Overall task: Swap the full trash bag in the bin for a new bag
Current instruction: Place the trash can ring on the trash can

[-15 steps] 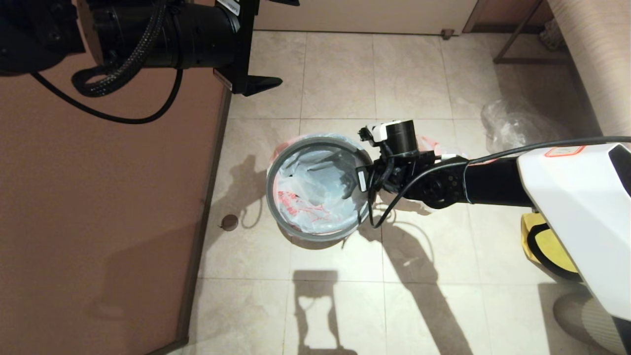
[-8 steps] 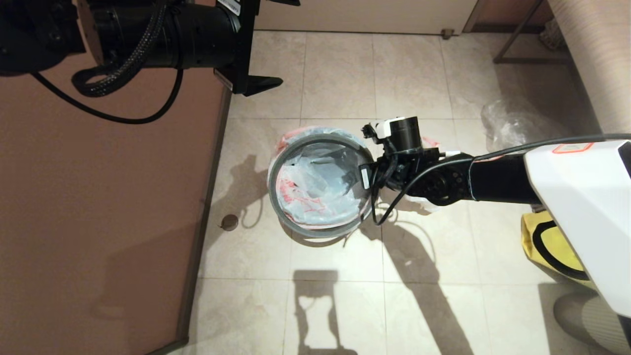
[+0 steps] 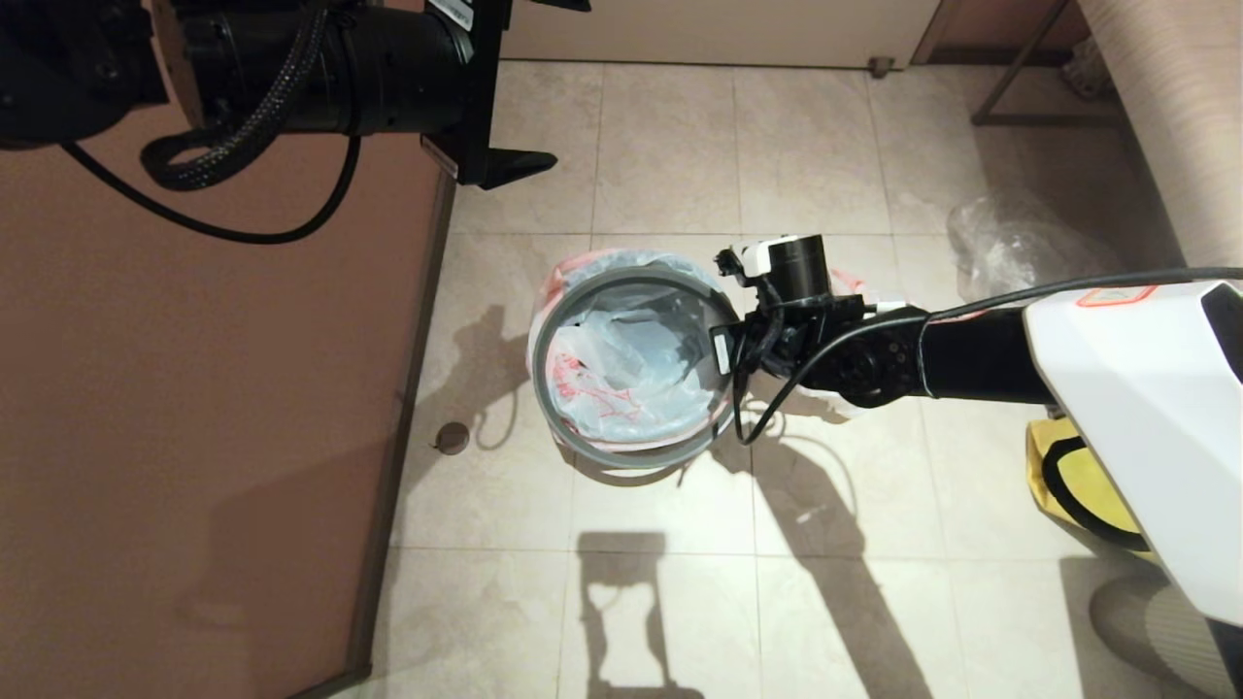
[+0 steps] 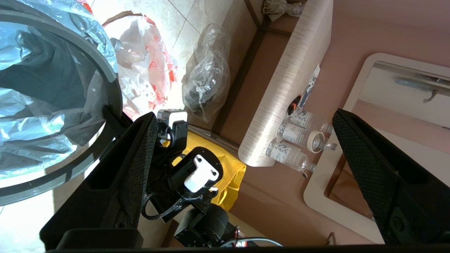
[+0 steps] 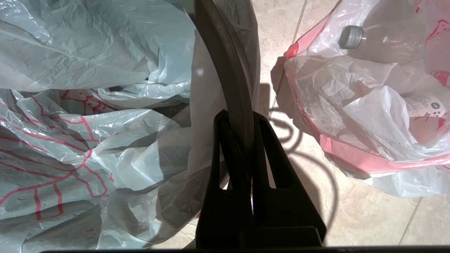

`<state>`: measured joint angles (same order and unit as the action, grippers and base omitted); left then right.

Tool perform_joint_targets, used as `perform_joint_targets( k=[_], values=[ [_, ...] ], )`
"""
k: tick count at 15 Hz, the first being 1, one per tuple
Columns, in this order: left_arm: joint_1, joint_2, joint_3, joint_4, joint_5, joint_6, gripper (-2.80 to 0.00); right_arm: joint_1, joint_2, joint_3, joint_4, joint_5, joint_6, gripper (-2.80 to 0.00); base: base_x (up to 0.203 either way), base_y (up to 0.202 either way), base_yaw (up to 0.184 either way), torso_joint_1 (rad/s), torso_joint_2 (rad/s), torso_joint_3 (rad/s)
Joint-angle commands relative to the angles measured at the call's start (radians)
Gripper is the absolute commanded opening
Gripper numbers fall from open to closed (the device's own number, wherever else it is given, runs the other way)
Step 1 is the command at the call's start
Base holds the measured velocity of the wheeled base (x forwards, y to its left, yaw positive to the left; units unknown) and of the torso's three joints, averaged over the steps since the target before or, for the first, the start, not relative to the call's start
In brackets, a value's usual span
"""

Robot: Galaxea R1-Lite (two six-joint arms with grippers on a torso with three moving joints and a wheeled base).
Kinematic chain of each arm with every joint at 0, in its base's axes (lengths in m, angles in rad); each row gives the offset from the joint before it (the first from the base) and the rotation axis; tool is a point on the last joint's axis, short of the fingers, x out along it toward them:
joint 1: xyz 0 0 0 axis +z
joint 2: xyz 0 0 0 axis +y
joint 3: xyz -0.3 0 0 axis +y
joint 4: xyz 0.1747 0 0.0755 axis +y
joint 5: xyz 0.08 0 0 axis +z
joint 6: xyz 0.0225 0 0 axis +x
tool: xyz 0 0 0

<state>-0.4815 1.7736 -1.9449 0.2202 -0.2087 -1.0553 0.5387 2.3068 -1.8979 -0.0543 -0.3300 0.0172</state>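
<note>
My right gripper [image 3: 723,354] [image 5: 240,121] is shut on the loose grey ring [image 3: 631,458] [image 5: 225,63] and holds it over the bin's mouth. The new bag [image 3: 621,374] [image 5: 88,116], thin white with red print, lines the bin. Its reddish rim band pokes out beyond the ring at the far left. The black bin [image 4: 45,80] shows only as a dark shade through the plastic. Right of the bin on the floor lies the full trash bag [image 3: 859,286] [image 5: 369,105] [image 4: 144,70], bulging, partly hidden behind my right wrist. High at the upper left, my left gripper [image 3: 571,82] [image 4: 244,117] is parked and open.
A clear bag with dark contents [image 3: 1010,252] [image 4: 205,80] lies by the right wall. A yellow bag [image 3: 1078,485] sits under my right arm. A brown panel [image 3: 194,437] runs along the left. A counter end with water bottles [image 4: 302,137] stands at the right.
The grey ring shifted slightly right and away with my right gripper, and tilted. The bag's reddish rim now shows outside the ring at the far left. The left arm stayed still.
</note>
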Motion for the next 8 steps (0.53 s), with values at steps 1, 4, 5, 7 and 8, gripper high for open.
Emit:
perform_joint_targets(
  k=[1,4,5,7,8],
  values=[
    [0.000,0.001,0.000,0.001,-0.001,-0.006,0.00,-0.003,0.013,-0.003,0.001,-0.001,0.000,-2.80,0.000,0.000,0.000,0.000,0.00,0.000],
    [0.000,0.001,0.000,0.001,-0.001,-0.006,0.00,-0.002,0.022,-0.018,0.001,0.002,0.001,-2.80,0.000,0.000,0.000,0.000,0.00,0.000],
    [0.000,0.000,0.000,0.001,-0.001,-0.006,0.00,-0.001,0.027,-0.038,0.007,0.002,0.001,-2.80,0.000,0.000,0.000,0.000,0.00,0.000],
    [0.000,0.000,0.000,0.001,-0.001,-0.007,0.00,0.004,0.025,-0.063,0.013,0.002,0.003,-2.80,0.000,0.000,0.000,0.000,0.00,0.000],
    [0.000,-0.001,0.000,0.001,-0.002,-0.006,0.00,0.003,0.025,-0.067,0.016,0.002,0.001,-2.80,0.000,0.000,0.000,0.000,0.00,0.000]
  ],
)
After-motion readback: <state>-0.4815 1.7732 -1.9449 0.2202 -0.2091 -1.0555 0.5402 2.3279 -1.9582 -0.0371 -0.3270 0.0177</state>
